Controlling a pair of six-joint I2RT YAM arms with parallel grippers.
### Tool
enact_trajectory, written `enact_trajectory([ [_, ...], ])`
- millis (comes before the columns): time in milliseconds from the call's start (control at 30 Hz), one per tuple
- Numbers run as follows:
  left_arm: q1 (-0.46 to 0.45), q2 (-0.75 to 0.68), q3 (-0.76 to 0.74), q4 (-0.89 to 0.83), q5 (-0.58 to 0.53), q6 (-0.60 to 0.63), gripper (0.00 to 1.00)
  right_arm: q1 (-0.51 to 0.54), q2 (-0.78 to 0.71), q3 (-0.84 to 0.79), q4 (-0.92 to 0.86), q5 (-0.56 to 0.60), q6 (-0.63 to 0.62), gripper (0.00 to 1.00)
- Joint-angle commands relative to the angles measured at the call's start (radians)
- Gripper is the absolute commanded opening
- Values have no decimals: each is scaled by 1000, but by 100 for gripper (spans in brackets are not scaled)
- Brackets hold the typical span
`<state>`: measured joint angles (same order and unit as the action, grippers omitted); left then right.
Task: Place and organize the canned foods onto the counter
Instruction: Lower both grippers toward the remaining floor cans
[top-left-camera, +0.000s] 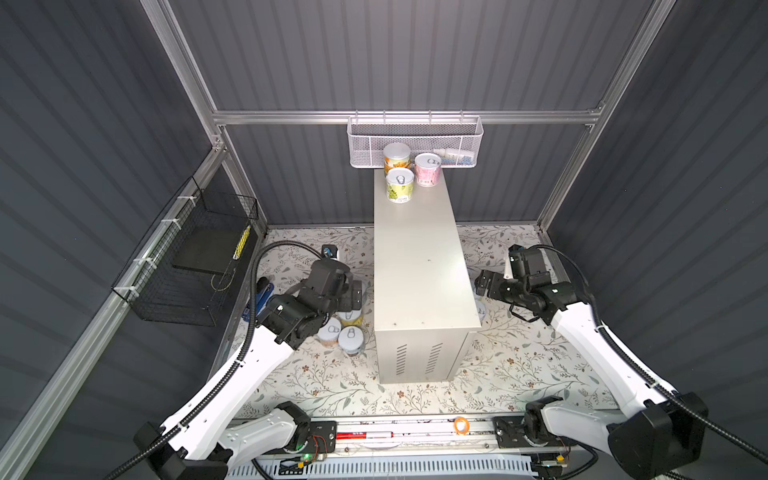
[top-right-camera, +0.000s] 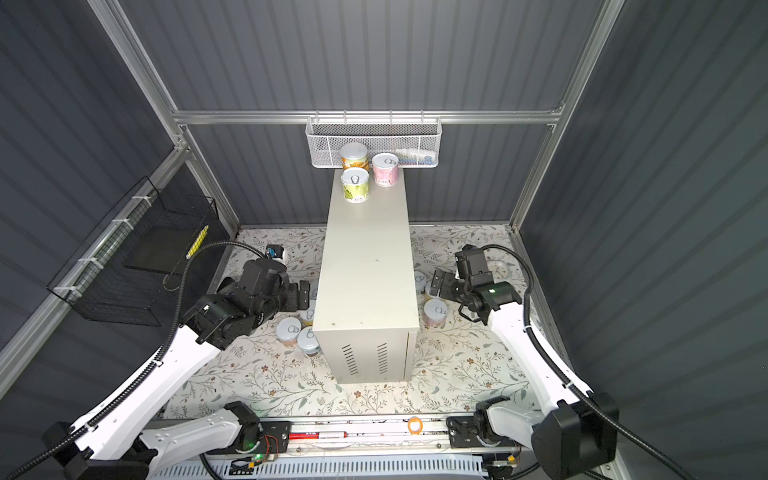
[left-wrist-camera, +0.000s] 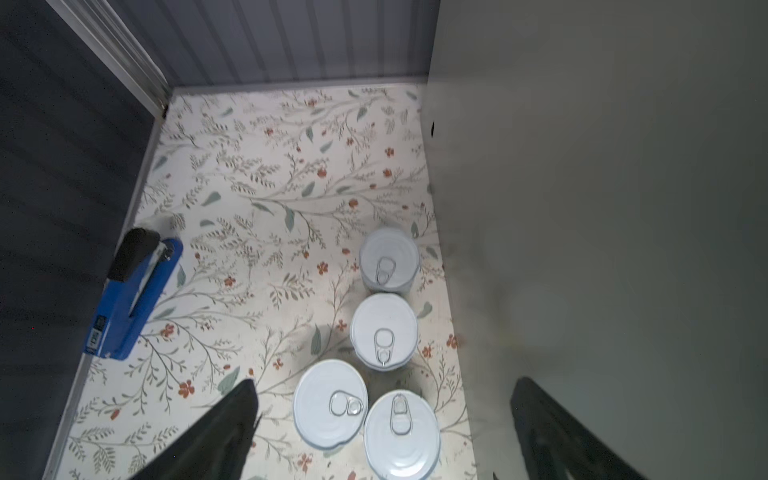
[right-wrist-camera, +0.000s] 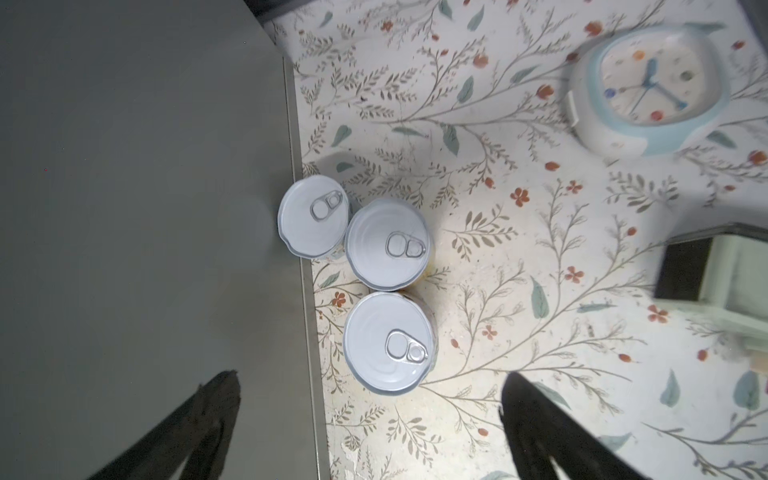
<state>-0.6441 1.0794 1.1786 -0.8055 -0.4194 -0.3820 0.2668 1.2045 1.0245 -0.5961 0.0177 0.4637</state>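
Silver-topped round tins (top-left-camera: 400, 183) with bright paper labels: three stand at the far end of the tall cream metal counter (top-left-camera: 419, 266). Four more sit on the flowery floor (left-wrist-camera: 249, 187) below the left hand (left-wrist-camera: 384, 386), three below the right hand (right-wrist-camera: 370, 376). Both hands are wide open and empty. I think each should come straight down over one tin, then squeeze gently.

The tall beige bench (top-left-camera: 419, 257) carries three upright tins at its far end: an orange tin (top-left-camera: 397, 156), a pink tin (top-left-camera: 428, 168) and a yellow-green tin (top-left-camera: 400, 185). On my left, four silver-lidded tins (left-wrist-camera: 384, 328) stand clustered just beside its wall; on my right, three more tins (right-wrist-camera: 388, 243).
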Motion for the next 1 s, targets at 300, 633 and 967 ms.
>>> enact_trajectory([
  [300,4,-74,-242,-91,-10,-150,97,-2,1,-148,58,-107,57,99],
  [633,3,-102,-394,19,73,-272,93,-2,-12,-175,67,-130,63,99],
  [967,-92,-37,-409,101,76,-344,86,-1,-18,-182,74,-143,52,99],
])
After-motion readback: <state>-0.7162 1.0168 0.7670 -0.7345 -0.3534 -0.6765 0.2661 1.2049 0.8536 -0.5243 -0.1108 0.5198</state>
